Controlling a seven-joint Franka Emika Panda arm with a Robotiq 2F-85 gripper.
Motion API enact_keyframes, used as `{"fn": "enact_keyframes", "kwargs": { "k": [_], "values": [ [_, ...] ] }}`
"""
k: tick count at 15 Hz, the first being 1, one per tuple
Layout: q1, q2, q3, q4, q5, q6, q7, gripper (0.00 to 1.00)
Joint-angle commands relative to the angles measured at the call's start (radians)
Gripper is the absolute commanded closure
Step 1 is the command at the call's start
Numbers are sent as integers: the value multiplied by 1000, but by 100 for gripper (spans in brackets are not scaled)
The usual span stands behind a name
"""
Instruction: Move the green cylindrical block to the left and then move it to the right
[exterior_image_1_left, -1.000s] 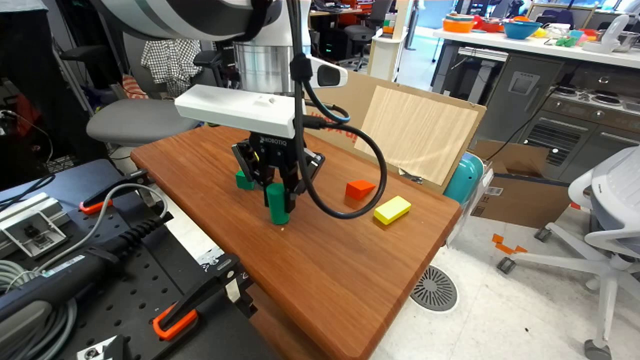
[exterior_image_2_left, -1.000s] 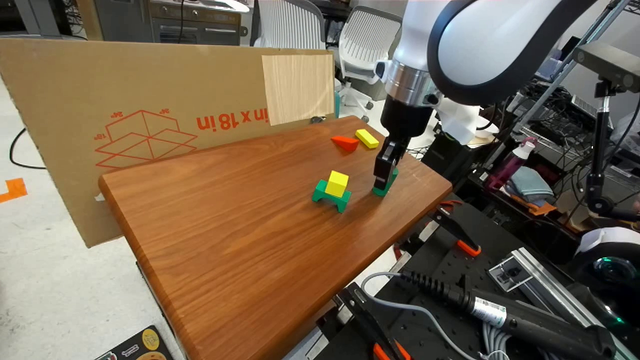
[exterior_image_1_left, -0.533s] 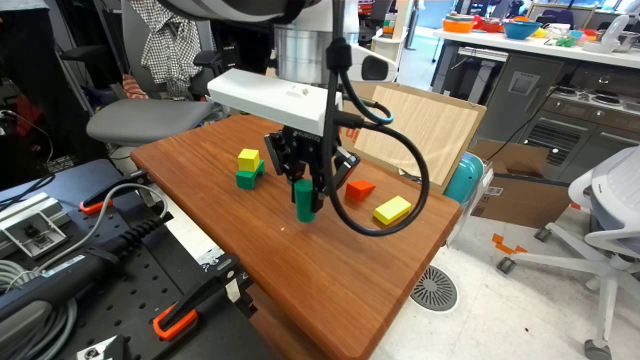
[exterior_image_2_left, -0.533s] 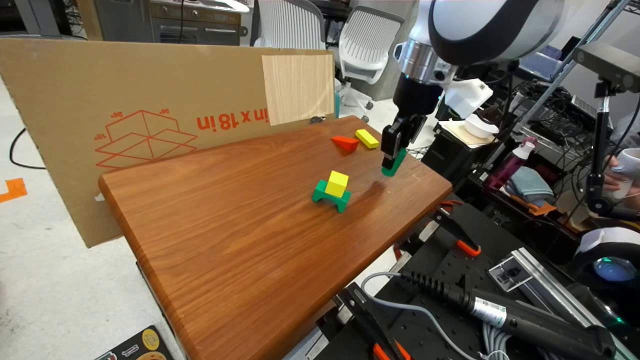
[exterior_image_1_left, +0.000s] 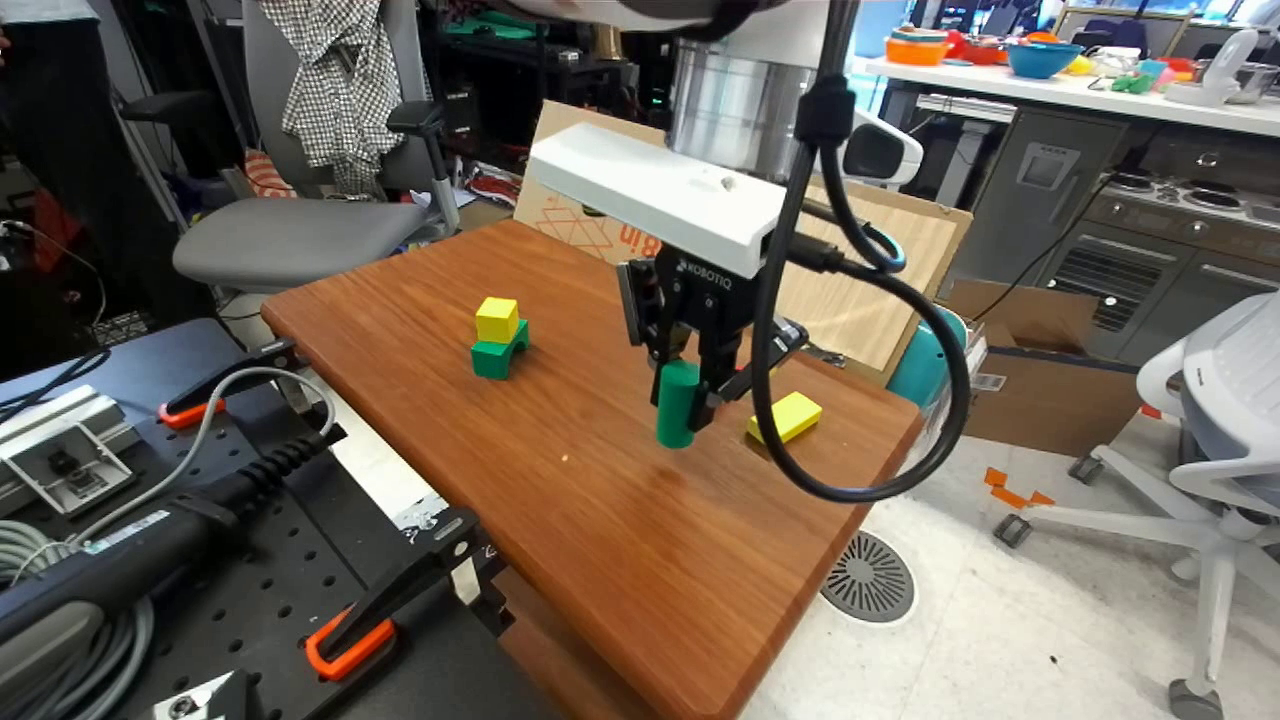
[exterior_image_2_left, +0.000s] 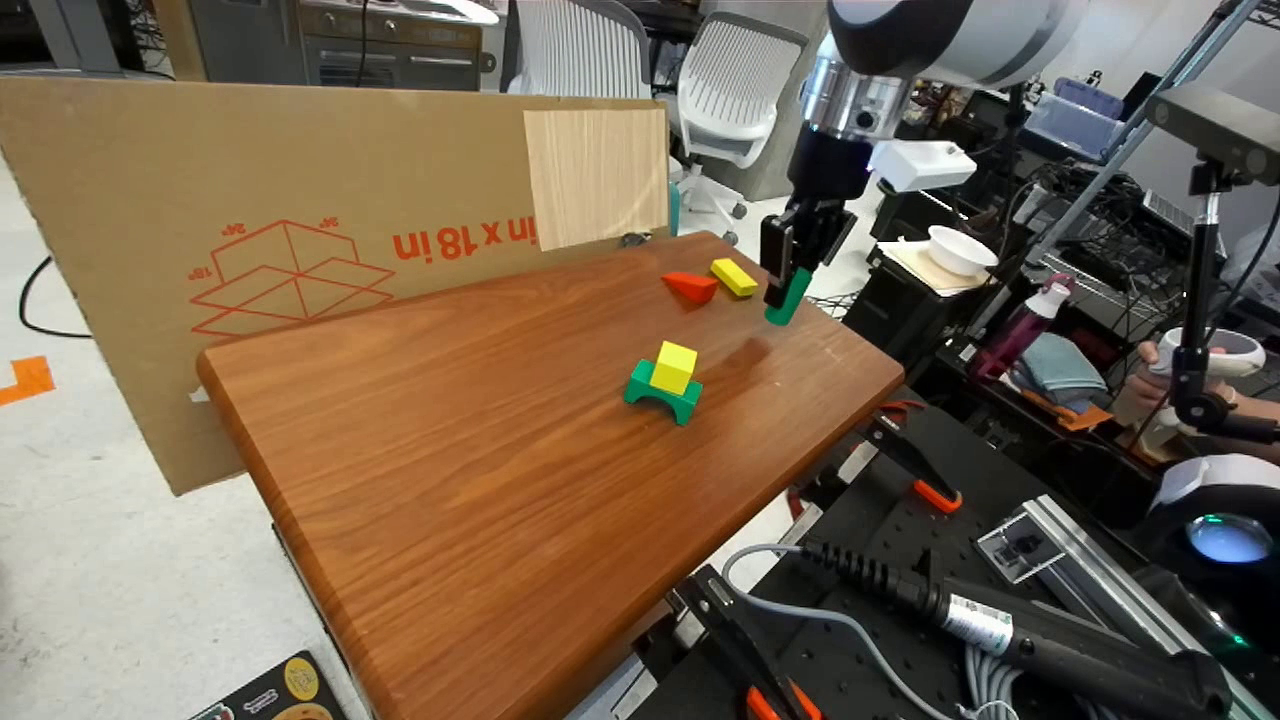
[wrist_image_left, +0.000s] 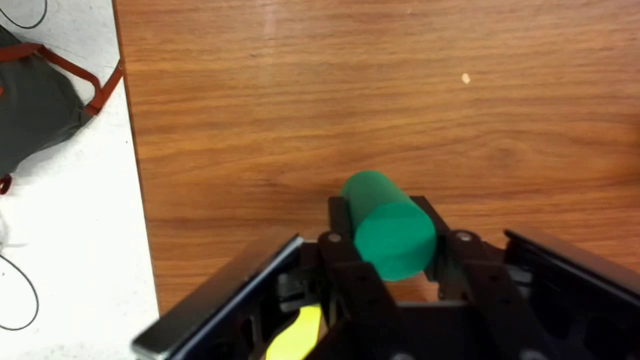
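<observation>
Gripper (exterior_image_1_left: 684, 398): clamped on the green cylindrical block (wrist_image_left: 395, 242), which sits snug between its tips; no gap shows at either flank in the wrist view. Block hangs clear of the table (exterior_image_1_left: 640, 540), judging by the shadow (exterior_image_2_left: 750, 357) lying apart from its lower end. True lean against vertical: cannot tell.

Progress: grasp and lift look done; put-down is not. These pictures do not settle whether this is the leftward or the rightward leg, nor whose left is meant. Estimate: a carry stage, with at least one placement remaining, possibly both.

Surface: brown wood, a pale speck (wrist_image_left: 465, 78) on it. Block is held near a flat yellow block (exterior_image_2_left: 734, 277) and a red wedge (exterior_image_2_left: 689, 287), those two close to each other. Well apart from it, a green arch block (exterior_image_1_left: 492, 361) bears a yellow cube (exterior_image_1_left: 497, 321) on top.

Beyond: cardboard panel (exterior_image_2_left: 430, 165) along one long edge, wood-grain sheet (exterior_image_2_left: 598, 180) against it. Opposite side, a black perforated bench (exterior_image_1_left: 310, 545) with an orange-handled clamp (exterior_image_1_left: 410, 575). Room: grey chair (exterior_image_1_left: 300, 245) draped with checked cloth (exterior_image_1_left: 335, 100); white counter (exterior_image_1_left: 1080, 96) carrying a blue bowl (exterior_image_1_left: 1043, 60); white chair (exterior_image_1_left: 1225, 395); floor drain (exterior_image_1_left: 870, 578).
</observation>
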Motion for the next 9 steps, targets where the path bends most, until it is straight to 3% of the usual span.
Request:
{"fn": "enact_keyframes", "kwargs": {
  "k": [1,5,6,8,9],
  "values": [
    [6,98,13,110,32,-55,38,91],
    [7,133,21,158,37,-84,54,91],
    [10,136,19,164,31,-89,57,41],
    [4,108,30,144,32,-79,33,36],
    [5,88,33,129,30,-73,24,27]
  ]
}}
